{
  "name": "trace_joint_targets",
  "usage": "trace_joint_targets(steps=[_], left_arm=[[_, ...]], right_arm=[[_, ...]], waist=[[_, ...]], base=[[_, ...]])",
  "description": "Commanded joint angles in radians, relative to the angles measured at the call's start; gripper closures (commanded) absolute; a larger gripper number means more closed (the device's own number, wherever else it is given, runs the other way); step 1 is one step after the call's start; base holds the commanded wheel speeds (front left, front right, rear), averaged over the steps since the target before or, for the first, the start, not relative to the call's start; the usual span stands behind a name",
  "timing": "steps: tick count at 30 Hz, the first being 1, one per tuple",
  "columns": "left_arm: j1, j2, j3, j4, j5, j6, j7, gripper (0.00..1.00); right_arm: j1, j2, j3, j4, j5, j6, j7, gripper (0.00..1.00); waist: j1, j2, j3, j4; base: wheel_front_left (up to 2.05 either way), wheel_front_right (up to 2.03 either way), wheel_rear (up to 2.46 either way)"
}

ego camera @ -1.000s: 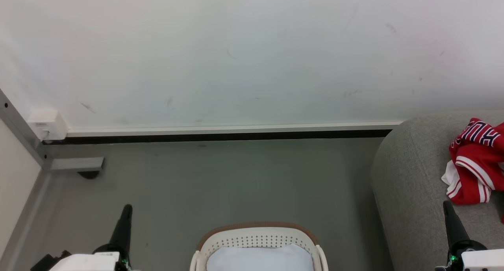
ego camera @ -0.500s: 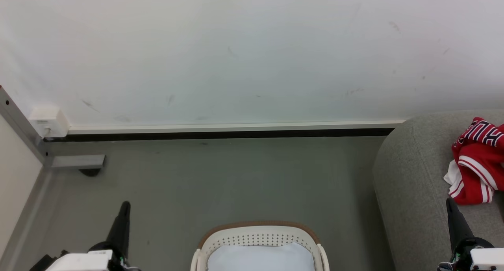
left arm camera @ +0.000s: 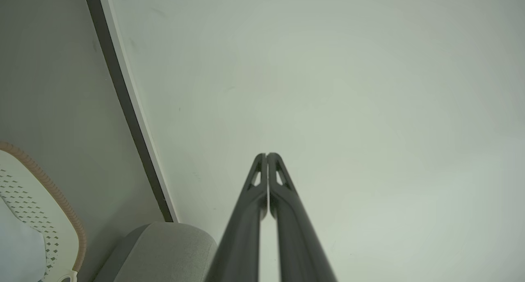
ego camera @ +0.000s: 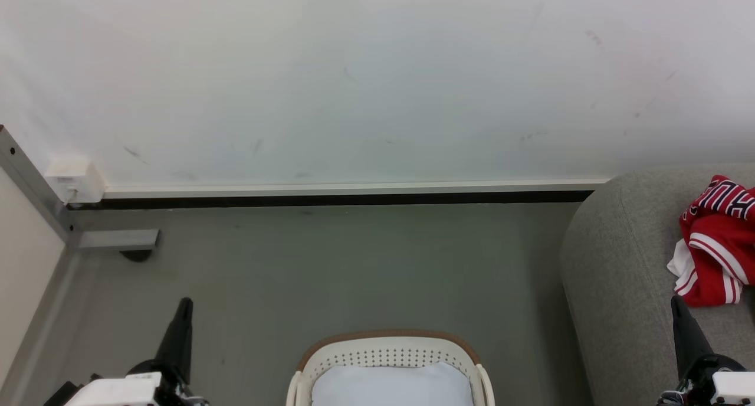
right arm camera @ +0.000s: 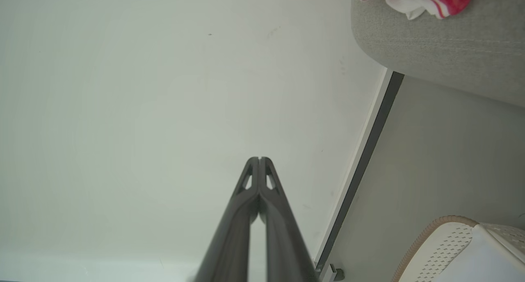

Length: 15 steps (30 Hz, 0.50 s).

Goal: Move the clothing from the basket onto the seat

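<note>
- Grey floor (ego camera: 330, 264) meets white wall (ego camera: 354, 81) at a dark baseboard (ego camera: 330, 200); small white box (ego camera: 74, 179) sits in the far-left corner.
- basket (ego camera: 386, 337) is bottom centre with its pale bottom showing; seat (ego camera: 619, 288) stands to its right.
- clothing (ego camera: 714, 246) is a crumpled red heap with white stripes, lying on the seat, well apart from the basket.
- Heap's long axis runs toward the wall, lettered end farthest.
- left gripper (left arm camera: 267, 155) and right gripper (right arm camera: 259, 159) both have fingers pressed together, holding nothing; the right tip is near the heap.

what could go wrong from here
1. The clothing lies bunched near the rounded edge of the seat; it might slide off.
2. The right end effector, shut, sits close below it in the head view and could snag it when moving.
3. Part of the basket is out of frame, so a leftover garment could go unseen.
</note>
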State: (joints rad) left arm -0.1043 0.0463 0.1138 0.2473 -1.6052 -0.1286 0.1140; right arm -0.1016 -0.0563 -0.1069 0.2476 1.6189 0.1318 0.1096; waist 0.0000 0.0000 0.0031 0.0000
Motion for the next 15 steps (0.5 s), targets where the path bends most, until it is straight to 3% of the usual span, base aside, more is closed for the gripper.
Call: trace_joint_targets(steps=[1,15], left_arm=[[-0.009,0.007,0.003,-0.004,-0.014,-0.005,0.004,1.00],[-0.009,0.007,0.003,-0.004,-0.014,-0.005,0.004,1.00]], right_arm=[[-0.012,0.002,-0.005,-0.006,-0.001,-0.002,0.002,1.00],[-0.012,0.003,-0.006,-0.006,-0.003,-0.002,0.004,1.00]], waist=[[0.0000,0.0000,0.000,0.000],[0.0000,0.0000,0.000,0.000]], base=[[0.00,0.00,0.00],[0.00,0.00,0.00]])
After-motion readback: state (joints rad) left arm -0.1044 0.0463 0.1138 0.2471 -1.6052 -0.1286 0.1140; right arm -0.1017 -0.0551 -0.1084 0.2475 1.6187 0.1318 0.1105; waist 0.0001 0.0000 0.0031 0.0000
